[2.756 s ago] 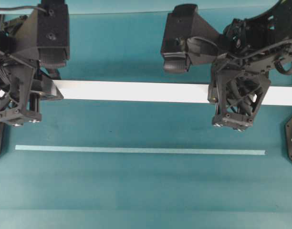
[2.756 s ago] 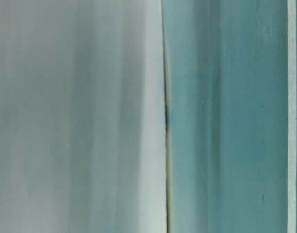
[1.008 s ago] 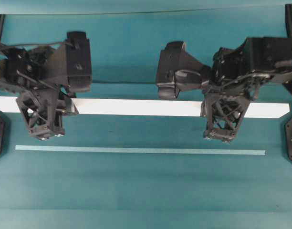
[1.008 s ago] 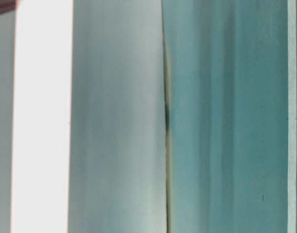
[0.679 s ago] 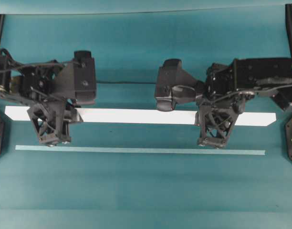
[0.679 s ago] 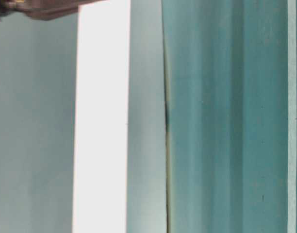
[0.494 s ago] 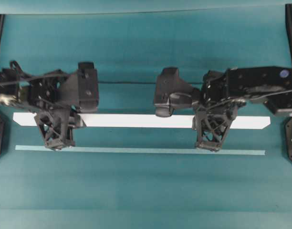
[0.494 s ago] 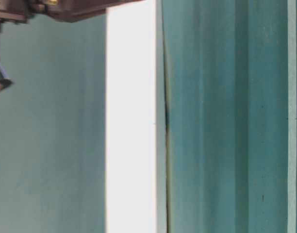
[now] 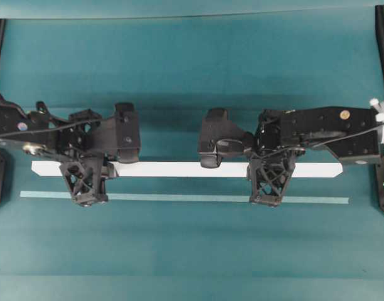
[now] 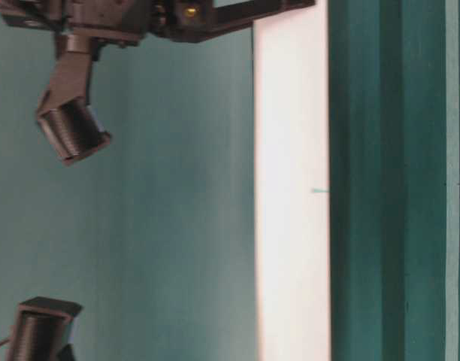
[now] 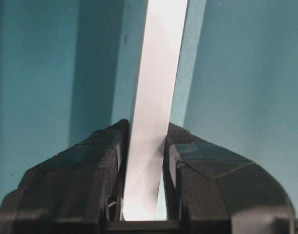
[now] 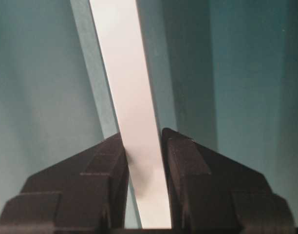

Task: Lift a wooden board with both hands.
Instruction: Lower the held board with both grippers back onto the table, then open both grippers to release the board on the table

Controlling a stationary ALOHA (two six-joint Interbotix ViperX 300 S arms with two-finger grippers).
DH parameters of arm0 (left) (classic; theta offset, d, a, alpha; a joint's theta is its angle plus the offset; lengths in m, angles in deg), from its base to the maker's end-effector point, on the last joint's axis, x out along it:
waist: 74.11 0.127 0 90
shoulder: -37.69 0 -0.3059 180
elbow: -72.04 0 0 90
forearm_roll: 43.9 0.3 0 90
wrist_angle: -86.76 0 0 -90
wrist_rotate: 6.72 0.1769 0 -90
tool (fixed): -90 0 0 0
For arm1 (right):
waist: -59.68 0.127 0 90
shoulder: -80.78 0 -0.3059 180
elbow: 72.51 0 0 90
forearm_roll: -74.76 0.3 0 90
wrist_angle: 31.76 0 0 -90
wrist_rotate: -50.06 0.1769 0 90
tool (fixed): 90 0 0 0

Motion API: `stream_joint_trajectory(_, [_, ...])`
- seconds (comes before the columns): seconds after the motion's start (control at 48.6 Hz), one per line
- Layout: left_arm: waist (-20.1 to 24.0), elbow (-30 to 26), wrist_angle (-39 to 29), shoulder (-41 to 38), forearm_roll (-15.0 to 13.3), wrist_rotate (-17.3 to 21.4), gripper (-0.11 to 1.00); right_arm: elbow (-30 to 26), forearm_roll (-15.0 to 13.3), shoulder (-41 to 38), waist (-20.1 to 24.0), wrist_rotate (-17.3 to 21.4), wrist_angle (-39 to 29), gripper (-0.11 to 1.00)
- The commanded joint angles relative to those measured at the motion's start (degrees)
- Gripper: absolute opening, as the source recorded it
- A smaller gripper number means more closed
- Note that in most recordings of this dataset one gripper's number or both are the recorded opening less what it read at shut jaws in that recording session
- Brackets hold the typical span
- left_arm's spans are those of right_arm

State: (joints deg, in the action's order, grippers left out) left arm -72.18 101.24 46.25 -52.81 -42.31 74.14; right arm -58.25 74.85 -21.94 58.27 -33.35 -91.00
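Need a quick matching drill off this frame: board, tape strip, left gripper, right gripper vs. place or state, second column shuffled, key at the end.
Things:
1. wooden board
2. tape strip
3. left gripper
4. right gripper

Places or states:
A. clamped on the board near its right end in the overhead view
B. thin pale line lying flat on the mat, untouched
C. long white plank held between both arms
D. clamped on the board near its left end in the overhead view

Pairs: 1-C, 2-B, 3-D, 4-A
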Motion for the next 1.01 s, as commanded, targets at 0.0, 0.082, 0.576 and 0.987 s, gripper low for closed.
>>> stream_joint_trajectory(0.0, [0.1, 0.4, 1.9, -0.7, -0.1, -2.0, 0.18, 1.6, 0.2, -0.6, 0.9, -0.2, 2.1, 0.22])
stream_joint_trajectory(0.082, [-0.3, 1.4, 4.5, -1.9, -0.1, -2.5, 0.18, 2.7, 0.2, -0.9, 1.2, -0.1, 4.2, 0.22])
stream_joint_trajectory(0.576, [-1.1, 2.8, 9.1, -8.0, 0.0, -3.0, 0.18, 6.8, 0.2, -2.4, 2.0, 0.0, 11.1, 0.22])
stream_joint_trajectory(0.987, [-1.1, 4.2, 10.8, -8.5, -0.1, -3.0, 0.18, 6.7, 0.2, -5.6, 3.4, 0.0, 13.8, 0.22])
